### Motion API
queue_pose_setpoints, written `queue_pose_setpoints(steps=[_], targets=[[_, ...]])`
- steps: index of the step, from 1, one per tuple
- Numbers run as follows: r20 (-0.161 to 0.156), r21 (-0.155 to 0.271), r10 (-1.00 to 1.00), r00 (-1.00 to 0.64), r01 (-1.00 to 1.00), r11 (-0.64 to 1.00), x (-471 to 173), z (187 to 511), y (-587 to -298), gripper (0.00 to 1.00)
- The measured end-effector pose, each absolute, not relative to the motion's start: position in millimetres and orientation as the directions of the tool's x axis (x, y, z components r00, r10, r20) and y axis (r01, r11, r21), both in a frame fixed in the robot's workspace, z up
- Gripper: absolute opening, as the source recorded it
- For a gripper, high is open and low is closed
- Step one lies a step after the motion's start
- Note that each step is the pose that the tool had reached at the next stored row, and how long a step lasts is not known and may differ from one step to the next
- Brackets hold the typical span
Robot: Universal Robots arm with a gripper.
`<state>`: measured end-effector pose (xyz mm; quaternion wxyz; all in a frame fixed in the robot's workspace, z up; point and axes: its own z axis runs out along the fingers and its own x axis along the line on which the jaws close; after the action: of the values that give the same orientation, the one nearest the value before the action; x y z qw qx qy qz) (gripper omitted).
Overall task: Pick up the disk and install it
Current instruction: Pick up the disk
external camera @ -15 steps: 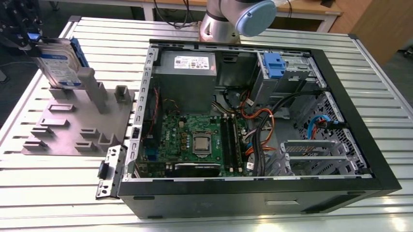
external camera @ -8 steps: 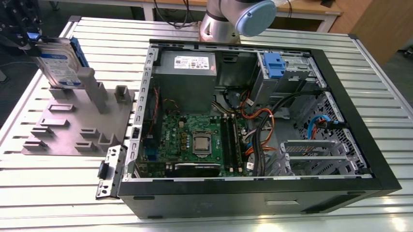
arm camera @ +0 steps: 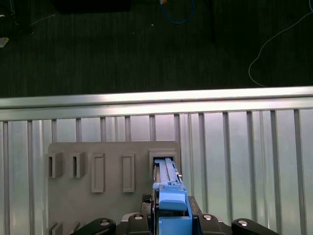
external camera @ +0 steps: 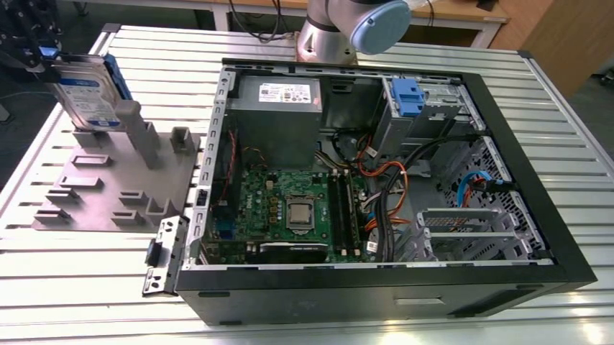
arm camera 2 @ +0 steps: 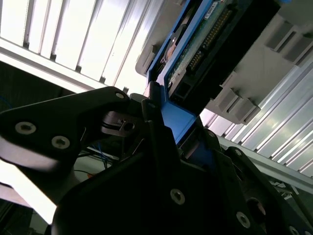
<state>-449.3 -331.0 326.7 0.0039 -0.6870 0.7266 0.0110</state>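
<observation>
The disk [external camera: 85,92], silver with a white-and-blue label and a blue carrier frame, stands on edge at the back of the grey slotted fixture [external camera: 106,187], on the exterior view's left. My gripper [external camera: 46,59] is at its upper end. In the second wrist view the black fingers [arm camera 2: 156,127] sit against both sides of the blue carrier of the disk [arm camera 2: 205,44]. The first wrist view looks down the disk [arm camera: 168,196], whose lower end sits in a slot of the fixture [arm camera: 112,156]. The gripper [arm camera: 171,223] is shut on it.
An open computer case [external camera: 537,215] lies on the slatted aluminium table [external camera: 576,144], on the exterior view's right. Inside are a motherboard [external camera: 287,208], a grey power supply [external camera: 278,93], cables and a drive bay with a blue latch [external camera: 408,97]. The arm's base [external camera: 336,29] stands behind it.
</observation>
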Motion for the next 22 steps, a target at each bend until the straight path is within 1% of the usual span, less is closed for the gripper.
queue_pose_setpoints(steps=[22], targets=[[-0.021, 0.011, -0.998, -0.056, -0.998, 0.056, -449.3, 332.4, -331.0, 0.37]])
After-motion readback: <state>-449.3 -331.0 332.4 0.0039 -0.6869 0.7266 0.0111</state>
